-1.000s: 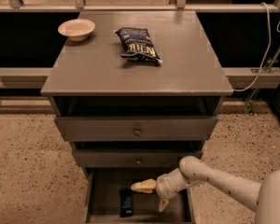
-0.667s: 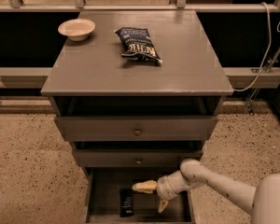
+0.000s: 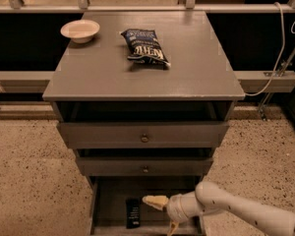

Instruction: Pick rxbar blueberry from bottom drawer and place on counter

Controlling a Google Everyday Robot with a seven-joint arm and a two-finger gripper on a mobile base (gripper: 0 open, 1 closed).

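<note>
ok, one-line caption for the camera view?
End effector open in the bottom drawer, beside the rxbar blueberry; chip bag and bowl on the counter.

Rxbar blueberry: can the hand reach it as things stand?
Probably yes. The open hand hangs over the pulled-out bottom drawer, just beside the rxbar blueberry, with nothing between them.

Cabinet sits ctr. On counter [image 3: 196, 58]: bowl [image 3: 80, 30] at back-L corner, chip bag [image 3: 145, 47] to its R, nearer mid, well apart from bowl. Under counter, 3 drawers stacked: top drawer [image 3: 103, 134], middle drawer [image 3: 187, 166] below it, bottom drawer [image 3: 110, 200] lowest, pulled out furthest twd camera. In bottom drawer, rxbar blueberry [image 3: 132, 213] lies flat, L of ctr. Gripper [image 3: 163, 214] at drawer's R half, just R of bar, not touching; arm enters from lower R. Cable [image 3: 278, 48] hangs R of cabinet.
</note>
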